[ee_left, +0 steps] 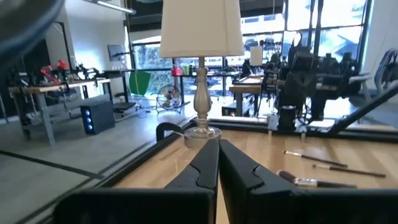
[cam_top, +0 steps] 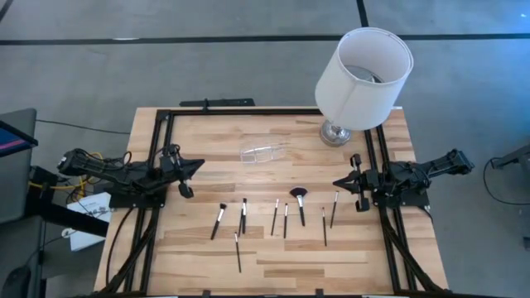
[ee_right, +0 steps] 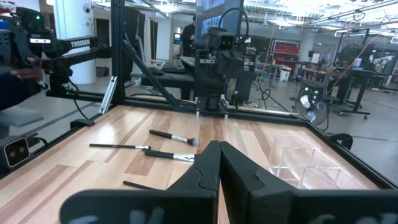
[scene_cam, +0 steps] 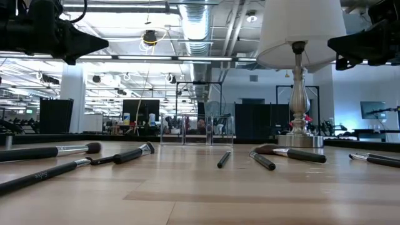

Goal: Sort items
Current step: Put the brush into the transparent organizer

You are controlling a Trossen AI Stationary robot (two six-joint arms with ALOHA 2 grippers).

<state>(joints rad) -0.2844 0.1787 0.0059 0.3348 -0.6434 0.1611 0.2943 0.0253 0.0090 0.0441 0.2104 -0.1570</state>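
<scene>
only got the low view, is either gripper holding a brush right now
Observer: No. The left wrist view shows the left gripper shut on nothing.
Operator: and the right one
Observer: The right gripper is shut and empty too, raised at the right side of the table.
Operator: where's the fluffy brush from above
Observer: The fluffy brush lies flat, right of the table's middle, closer to the right gripper than to the left one.
</scene>
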